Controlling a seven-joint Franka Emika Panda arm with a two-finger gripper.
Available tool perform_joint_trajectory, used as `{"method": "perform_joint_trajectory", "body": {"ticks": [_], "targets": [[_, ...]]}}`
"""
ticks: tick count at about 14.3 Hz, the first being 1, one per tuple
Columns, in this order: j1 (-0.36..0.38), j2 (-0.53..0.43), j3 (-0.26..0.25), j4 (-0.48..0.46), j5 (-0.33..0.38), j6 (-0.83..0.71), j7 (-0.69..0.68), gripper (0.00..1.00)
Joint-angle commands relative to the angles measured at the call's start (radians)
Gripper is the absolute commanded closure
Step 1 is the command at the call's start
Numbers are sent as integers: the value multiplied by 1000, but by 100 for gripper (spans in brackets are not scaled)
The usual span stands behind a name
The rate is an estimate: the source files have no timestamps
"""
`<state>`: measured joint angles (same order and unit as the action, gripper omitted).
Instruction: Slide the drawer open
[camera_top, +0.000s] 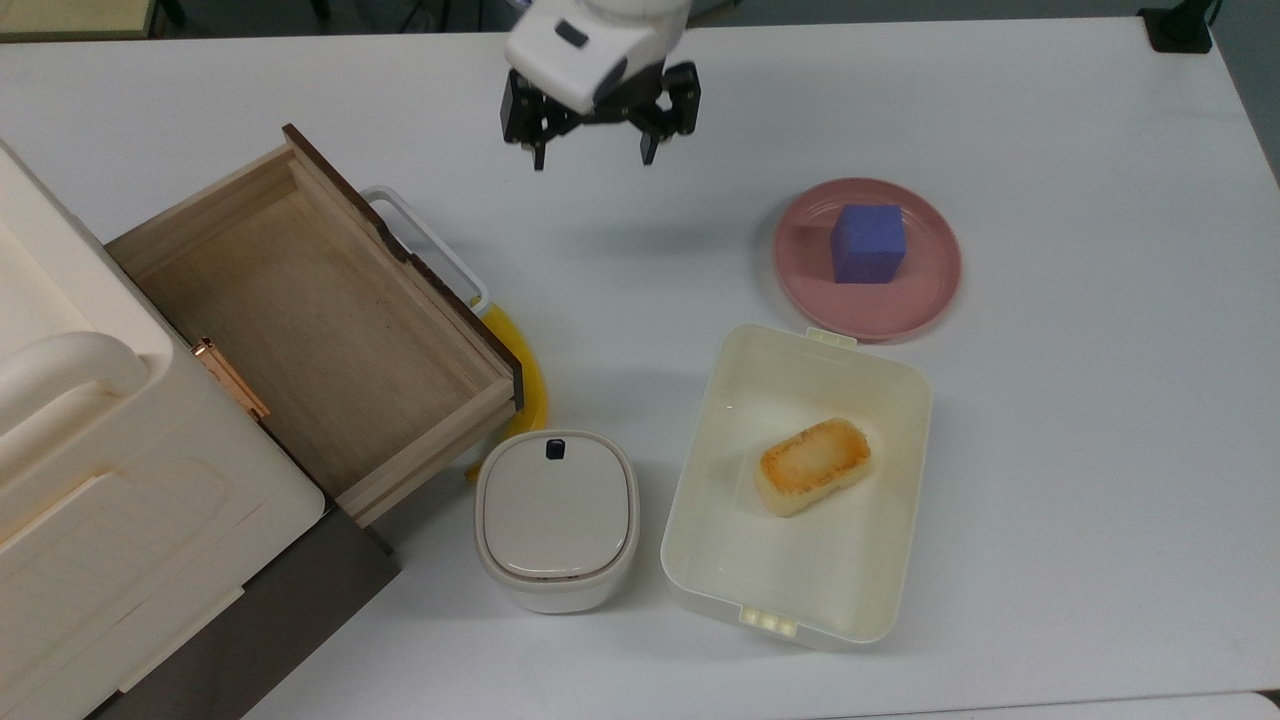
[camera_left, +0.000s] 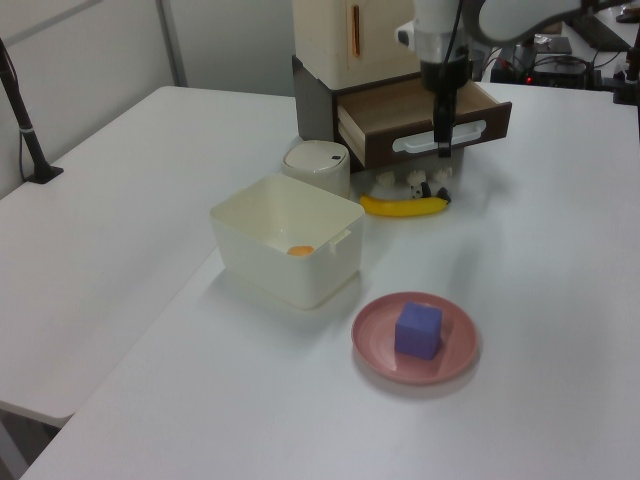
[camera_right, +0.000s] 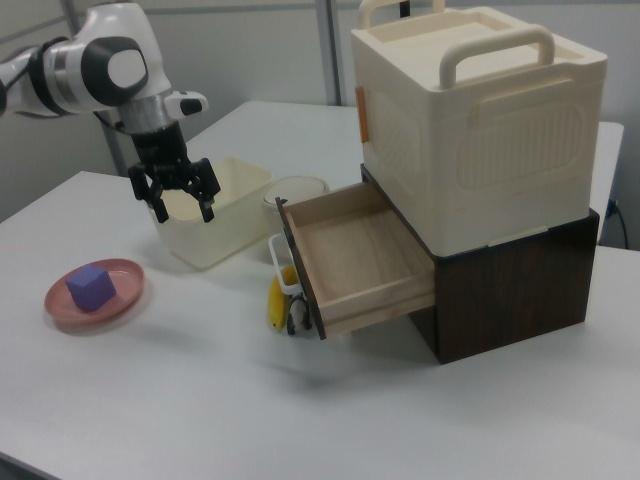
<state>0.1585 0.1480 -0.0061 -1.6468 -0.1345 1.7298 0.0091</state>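
Note:
The drawer (camera_top: 310, 320) is a light-wood box with a dark brown front panel, and it stands pulled well out of the dark base under the cream cabinet (camera_top: 90, 450). Its inside is bare. Its white loop handle (camera_top: 425, 240) sticks out from the front panel. My gripper (camera_top: 593, 150) hangs open above the table, off to the top view's upper right of the handle and touching nothing. In the right view the gripper (camera_right: 184, 212) hovers left of the drawer (camera_right: 360, 255), fingers spread. In the left view the gripper (camera_left: 441, 140) lines up in front of the drawer front (camera_left: 385, 150).
A banana (camera_top: 525, 375) lies under the drawer's front edge. A small white lidded bin (camera_top: 556, 515) stands by the drawer's corner. Beside it is a cream lunchbox (camera_top: 850, 560) with bread (camera_top: 812, 465). A pink plate (camera_top: 935, 280) carries a blue cube (camera_top: 868, 243).

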Motion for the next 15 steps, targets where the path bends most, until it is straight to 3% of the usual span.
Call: {"method": "perform_joint_trajectory", "body": {"ticks": [1,11,15], "targets": [[-33,-96,-20,-36,56,-25,-10,0],[-82,-105,-20,-31,65,-29,-17,0],[-82,-105,-20,-28,99,-38,3,0]]}}
